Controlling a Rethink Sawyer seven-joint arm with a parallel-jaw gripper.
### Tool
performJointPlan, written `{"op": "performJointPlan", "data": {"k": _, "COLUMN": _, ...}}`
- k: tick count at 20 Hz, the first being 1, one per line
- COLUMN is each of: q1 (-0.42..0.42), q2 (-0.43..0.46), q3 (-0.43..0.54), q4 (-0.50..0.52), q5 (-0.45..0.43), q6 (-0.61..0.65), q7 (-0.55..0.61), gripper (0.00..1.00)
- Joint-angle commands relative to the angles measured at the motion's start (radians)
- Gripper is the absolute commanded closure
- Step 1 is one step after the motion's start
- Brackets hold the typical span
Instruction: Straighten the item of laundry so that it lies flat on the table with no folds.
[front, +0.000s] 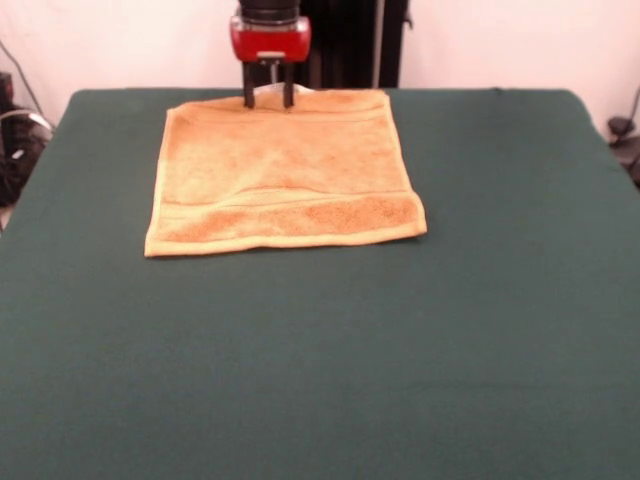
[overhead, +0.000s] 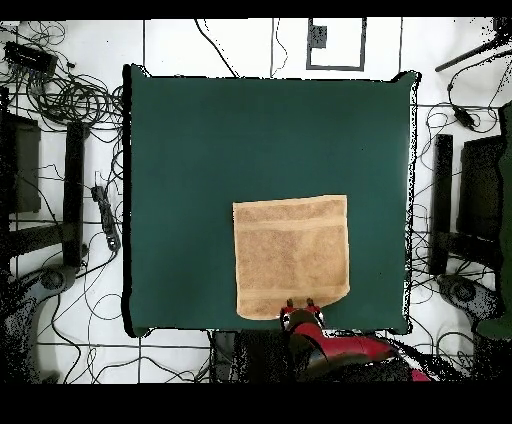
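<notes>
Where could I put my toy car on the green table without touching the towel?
Lots of room. In the front view, the table is bare between the towel and the near edge, and on both sides out to the side edges. It is crowded only at the towel's far edge, where the robot's hand stands.

Arm (front: 270, 25) — cut off by the front view's top edge. Towel (front: 285, 170) — far hem partly hidden behind the gripper (front: 268, 100); whether the tips touch it cannot be told.
</notes>
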Motion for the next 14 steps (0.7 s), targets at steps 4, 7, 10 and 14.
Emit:
{"op": "performJointPlan", "data": {"k": 4, "q1": 0.016, "q2": -0.040, "q3": 0.203, "q4": -0.176, "q5": 0.071, "q6": 0.150, "q7": 0.100, "gripper": 0.00}}
{"op": "performJointPlan", "data": {"k": 7, "q1": 0.008, "q2": -0.058, "q3": 0.216, "q4": -0.171, "q5": 0.071, "q6": 0.168, "q7": 0.102, "gripper": 0.00}}
{"op": "performJointPlan", "data": {"k": 10, "q1": 0.004, "q2": -0.055, "q3": 0.218, "q4": -0.174, "q5": 0.071, "q6": 0.161, "q7": 0.111, "gripper": 0.00}}
{"op": "performJointPlan", "data": {"k": 14, "q1": -0.002, "q2": -0.057, "q3": 0.225, "q4": -0.178, "q5": 0.065, "q6": 0.155, "q7": 0.114, "gripper": 0.00}}
